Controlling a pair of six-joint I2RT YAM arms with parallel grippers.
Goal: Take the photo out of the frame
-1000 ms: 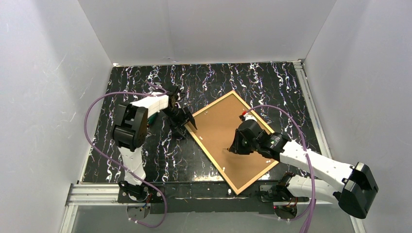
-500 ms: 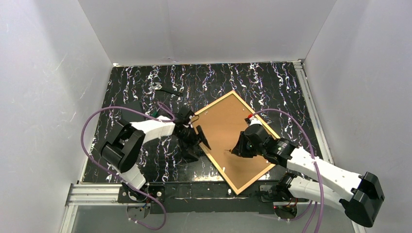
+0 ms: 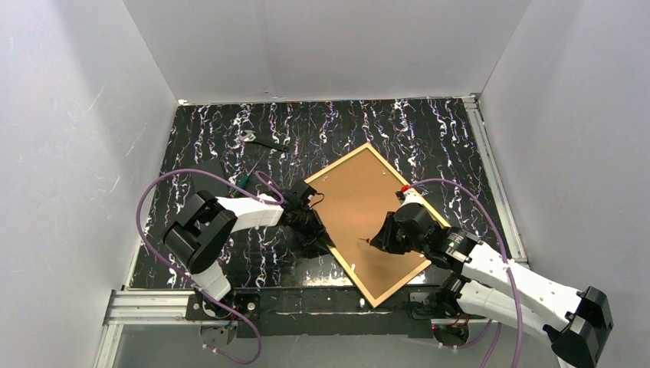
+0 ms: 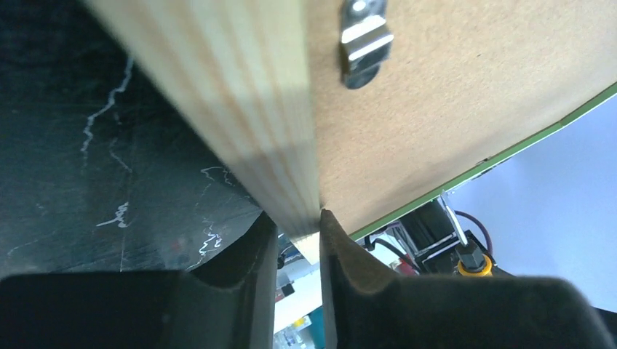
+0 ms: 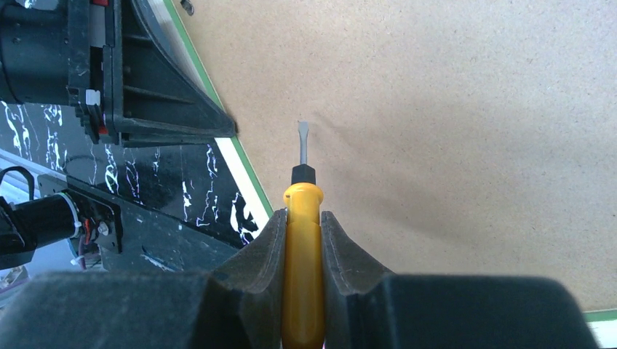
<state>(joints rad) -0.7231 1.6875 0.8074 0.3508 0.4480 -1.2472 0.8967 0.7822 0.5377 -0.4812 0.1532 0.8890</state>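
The thin rectangular green frame (image 3: 337, 164) rests back-up on the black marbled table (image 3: 199, 153). The left gripper (image 4: 297, 222) is clamped on the frame's pale wood left edge. Over the frame's brown backing board (image 5: 451, 109), the right gripper (image 5: 302, 218) pinches a yellow-handled screwdriver (image 5: 301, 200). The photo is not visible, presumably under that board.

gripped in the left claw (image 4: 295, 227), the frame (image 4: 240, 109) rail is pale bare wood with fine straight grain, unvarnished and matt. its front edge, far beyond the fingertips, is painted bright green. just right of the rail, the backing board (image 4: 466, 109) is brown pressed fibreboard, dull and faintly fuzzy (much like hardboard). a small clip (image 4: 362, 40) on it is bright polished metal. the fingers (image 4: 240, 276) look like dark matt plastic, slightly grainy. pinched in the right claw (image 5: 302, 218), the screwdriver (image 5: 302, 276) has a smooth glossy yellow plastic handle, a black collar and a dull grey metal blade. left of that claw, the table (image 5: 182, 182) is black, white-veined like marble, and glossy.
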